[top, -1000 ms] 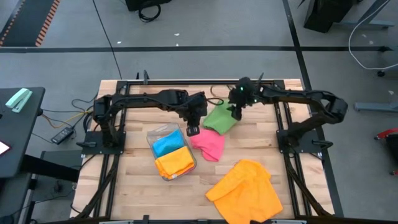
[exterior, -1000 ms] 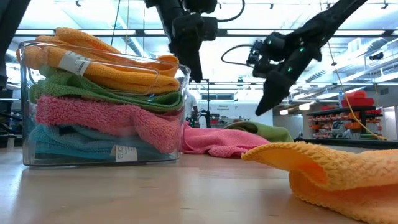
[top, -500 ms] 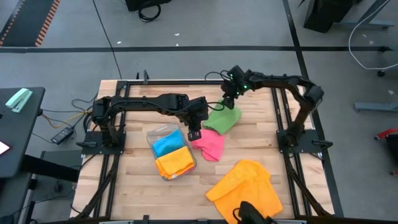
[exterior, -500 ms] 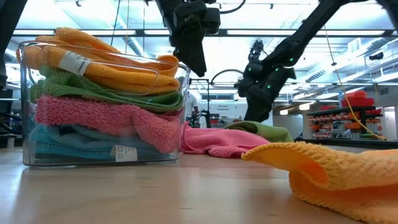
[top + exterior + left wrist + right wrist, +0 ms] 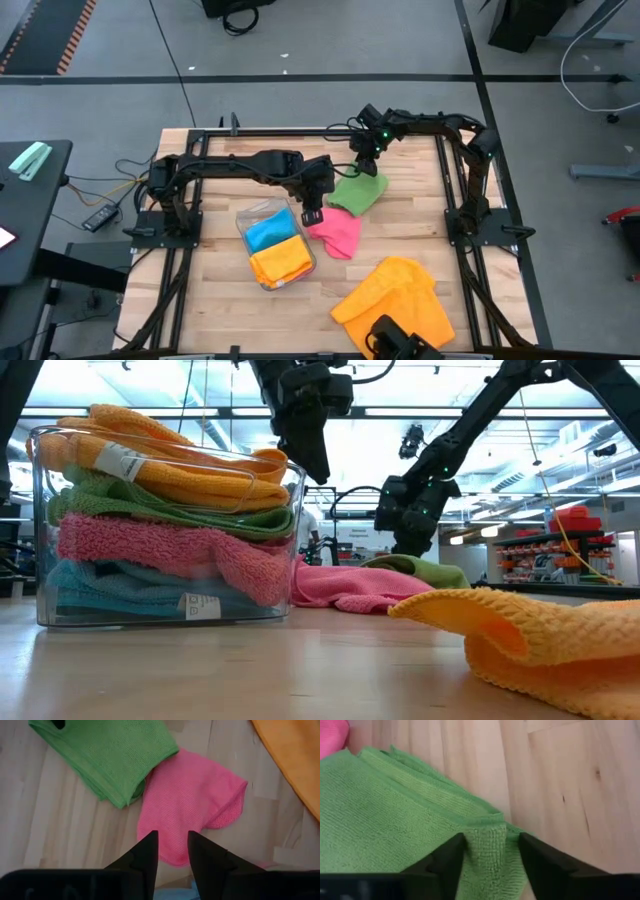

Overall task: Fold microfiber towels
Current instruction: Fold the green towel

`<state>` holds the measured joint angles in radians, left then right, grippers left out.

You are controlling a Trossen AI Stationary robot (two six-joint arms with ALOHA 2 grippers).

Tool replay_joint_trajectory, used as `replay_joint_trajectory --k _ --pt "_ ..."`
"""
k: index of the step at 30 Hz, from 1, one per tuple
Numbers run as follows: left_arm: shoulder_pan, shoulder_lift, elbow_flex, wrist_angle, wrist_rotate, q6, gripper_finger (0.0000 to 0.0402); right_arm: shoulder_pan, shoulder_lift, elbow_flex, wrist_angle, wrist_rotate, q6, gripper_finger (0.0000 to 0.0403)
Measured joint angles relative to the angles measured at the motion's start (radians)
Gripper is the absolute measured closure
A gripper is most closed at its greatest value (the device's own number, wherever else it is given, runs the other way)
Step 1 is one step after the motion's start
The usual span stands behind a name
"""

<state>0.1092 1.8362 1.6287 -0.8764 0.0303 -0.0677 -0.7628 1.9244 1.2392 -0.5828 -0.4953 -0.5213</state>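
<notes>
Tray [image 5: 40, 520] of stacked folded towels [image 5: 165, 530], orange topmost, blue lowest

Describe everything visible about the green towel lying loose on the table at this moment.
The green towel is a soft, finely ribbed microfiber cloth, folded into layers with stacked hems showing along one edge. It lies flat on the wooden table, one corner overlapping the pink towel. The right gripper is down at its far edge, jaws apart, with a raised pinch of green cloth between the fingers.
</notes>
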Motion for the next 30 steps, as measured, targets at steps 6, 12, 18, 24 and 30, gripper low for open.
replay_joint_trajectory --k 6,12,18,24,30 --pt "0.017 0.000 0.000 0.000 -0.001 0.009 0.0290 -0.001 -0.003 0.000 -0.006 -0.071 -0.009 0.0342" --pt "0.038 0.000 0.000 0.000 0.000 0.010 0.0290 -0.003 -0.080 0.000 -0.021 -0.101 0.080 0.0388" --pt "0.041 0.000 0.000 0.025 0.000 0.013 0.0293 -0.027 -0.190 0.000 -0.110 -0.065 0.217 0.0389" --pt "0.039 0.000 0.000 0.050 0.001 0.003 0.0294 -0.054 -0.278 0.000 -0.290 -0.055 0.302 0.0389" --pt "0.037 0.000 0.000 0.064 0.001 0.001 0.0294 -0.070 -0.341 -0.012 -0.403 0.011 0.353 0.0389"
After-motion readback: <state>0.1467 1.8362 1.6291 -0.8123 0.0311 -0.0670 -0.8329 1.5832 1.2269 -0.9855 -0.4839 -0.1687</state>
